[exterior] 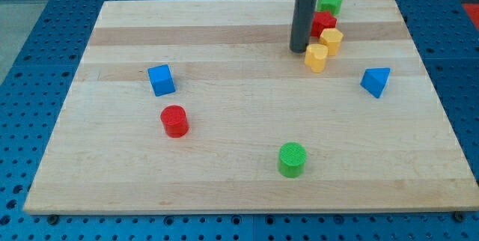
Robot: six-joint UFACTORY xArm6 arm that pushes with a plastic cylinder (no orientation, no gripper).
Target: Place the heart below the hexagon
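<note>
My tip (299,49) rests on the board near the view's top right, just left of a yellow heart-like block (316,58), close to it or touching. A yellow hexagon (331,40) sits right behind the heart, up and to the right, touching it. A red block (323,24) of unclear shape lies above the hexagon, partly hidden by the rod. A green star-like block (328,2) lies above that, near the top edge.
A blue triangular block (376,81) lies at the right. A blue cube (161,80) and a red cylinder (174,120) lie at the left. A green cylinder (292,159) lies at the bottom centre. The wooden board's (239,188) edges border a blue perforated table.
</note>
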